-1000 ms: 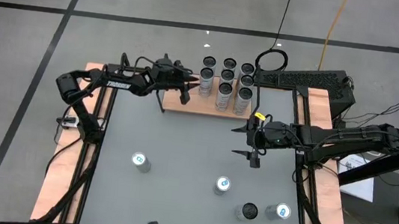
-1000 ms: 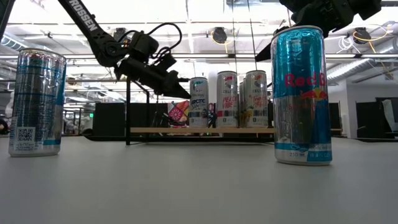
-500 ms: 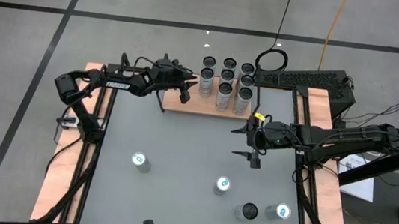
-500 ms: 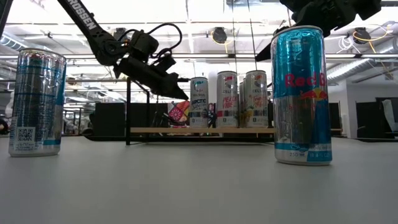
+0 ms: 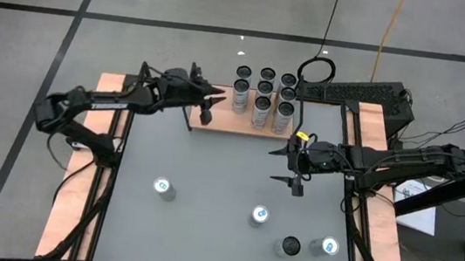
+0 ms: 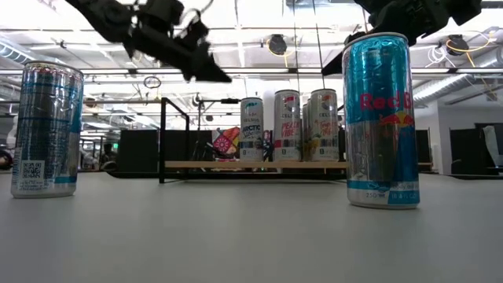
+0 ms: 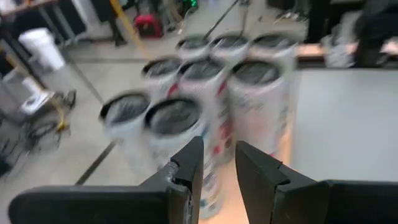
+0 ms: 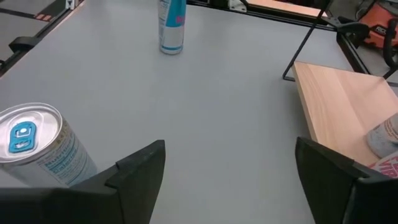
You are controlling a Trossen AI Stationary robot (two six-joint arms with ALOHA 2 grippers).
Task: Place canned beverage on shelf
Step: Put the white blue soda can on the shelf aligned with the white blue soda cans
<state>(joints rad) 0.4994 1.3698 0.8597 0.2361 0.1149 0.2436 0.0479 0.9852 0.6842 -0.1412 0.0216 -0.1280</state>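
The shelf [image 5: 247, 119] is a small light-wood board with thin black rod frames at its ends, standing at the table's [image 5: 209, 181] far edge, near the middle. On it stand eight slim cans [image 5: 262, 99] with pale printed sides and dark tops, bunched at its right end in rows of three, three and two; its left part is bare wood. On the grey table there are four more cans: one silver-blue can [image 5: 162, 189] near the left edge, a second [image 5: 260, 215] right of centre, then a dark-topped can [image 5: 288, 246] and another blue-tabbed one [image 5: 326, 247] side by side at the near right corner. The left gripper [image 5: 209, 101] hangs above the shelf's left end, its fingers nearly together with only a thin gap and nothing between them. The right gripper [image 5: 286, 164] hovers over the table just in front of the shelf's right end, jaws spread wide and empty.
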